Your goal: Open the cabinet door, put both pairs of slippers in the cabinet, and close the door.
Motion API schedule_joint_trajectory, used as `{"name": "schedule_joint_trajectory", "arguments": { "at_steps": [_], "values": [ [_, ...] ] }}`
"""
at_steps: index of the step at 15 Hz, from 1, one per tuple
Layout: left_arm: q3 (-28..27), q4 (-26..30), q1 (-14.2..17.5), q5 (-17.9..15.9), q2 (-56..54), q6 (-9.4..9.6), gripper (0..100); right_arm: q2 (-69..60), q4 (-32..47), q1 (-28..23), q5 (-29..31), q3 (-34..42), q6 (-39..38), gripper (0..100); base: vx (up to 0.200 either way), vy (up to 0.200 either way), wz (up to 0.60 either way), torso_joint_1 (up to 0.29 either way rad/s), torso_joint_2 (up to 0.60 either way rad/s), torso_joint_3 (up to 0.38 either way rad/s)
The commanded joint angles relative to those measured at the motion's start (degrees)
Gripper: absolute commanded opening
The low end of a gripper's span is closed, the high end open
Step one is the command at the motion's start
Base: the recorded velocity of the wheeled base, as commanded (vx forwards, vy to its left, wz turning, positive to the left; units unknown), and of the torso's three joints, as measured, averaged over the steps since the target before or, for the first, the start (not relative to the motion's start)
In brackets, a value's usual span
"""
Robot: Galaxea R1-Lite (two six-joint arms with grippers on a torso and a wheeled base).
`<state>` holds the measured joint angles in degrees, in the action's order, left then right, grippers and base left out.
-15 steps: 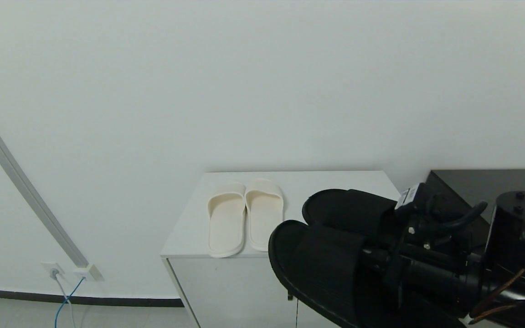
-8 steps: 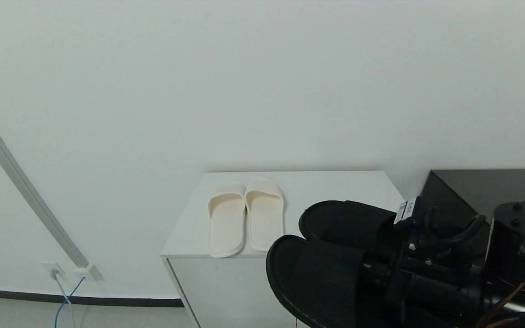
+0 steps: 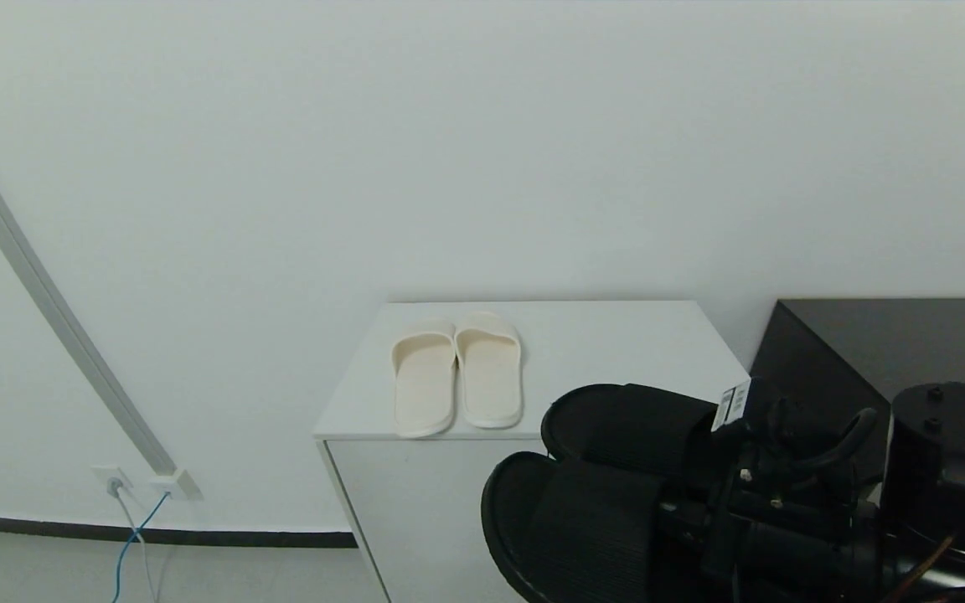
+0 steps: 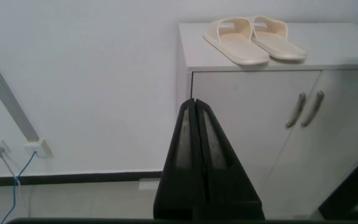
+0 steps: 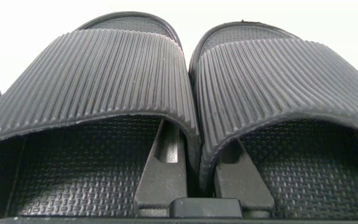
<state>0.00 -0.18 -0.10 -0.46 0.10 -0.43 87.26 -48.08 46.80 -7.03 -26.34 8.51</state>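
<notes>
A pair of cream slippers (image 3: 457, 373) (image 4: 253, 38) lies side by side on top of the white cabinet (image 3: 616, 343) (image 4: 247, 118). Both cabinet doors are closed, with their two handles (image 4: 307, 109) meeting in the middle. My right gripper (image 5: 197, 155) is shut on a pair of black ribbed slippers (image 3: 608, 469) (image 5: 104, 74), one finger (image 5: 165, 162) inside each, pinching their inner sides together. It holds them in front of the cabinet's right part, above the level of its top edge. My left gripper (image 4: 194, 106) is shut and empty, low down, facing the cabinet's left front corner.
A black piece of furniture (image 3: 910, 335) stands right beside the cabinet. Wall sockets with cables (image 3: 139, 486) and a slanted grey trunking (image 3: 30, 276) are on the wall to the left. Bare floor lies in front of the cabinet.
The right gripper has moved the black slippers a short way in front of the cabinet. The head camera has shifted a little; the cream slippers have not moved.
</notes>
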Motion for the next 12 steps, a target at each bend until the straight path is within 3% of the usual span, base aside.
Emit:
{"name": "schedule_joint_trajectory", "arguments": {
  "at_steps": [1,12],
  "values": [
    [0.00,0.01,0.01,0.02,-0.01,-0.01,0,0.28,-0.08,-0.13,0.00,0.15,0.02,0,-0.200,0.000,0.00,-0.007,0.00,0.002],
    [0.00,0.01,0.01,0.02,-0.01,0.16,0,-0.51,-0.44,-0.22,0.00,2.53,0.02,0,0.000,0.000,0.00,0.000,0.00,0.000]
  ]
}}
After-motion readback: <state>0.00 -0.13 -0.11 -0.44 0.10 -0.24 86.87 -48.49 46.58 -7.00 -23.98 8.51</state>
